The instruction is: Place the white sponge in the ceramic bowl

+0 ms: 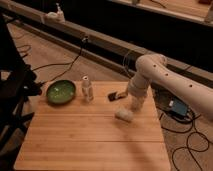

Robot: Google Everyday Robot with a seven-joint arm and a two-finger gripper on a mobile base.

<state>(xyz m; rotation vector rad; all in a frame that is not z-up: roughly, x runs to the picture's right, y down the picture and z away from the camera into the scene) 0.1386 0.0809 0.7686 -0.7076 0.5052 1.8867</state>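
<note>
Claw (131,106) well above white sponge (123,115); wooden table (75,142); cabled floor (50,56).

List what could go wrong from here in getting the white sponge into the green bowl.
1. The gripper hangs open well above the white sponge; a poor pinch on the soft pad may push it aside.
2. The small white bottle and black block stand between the sponge and the ceramic bowl; a low carry may knock them over.
</note>
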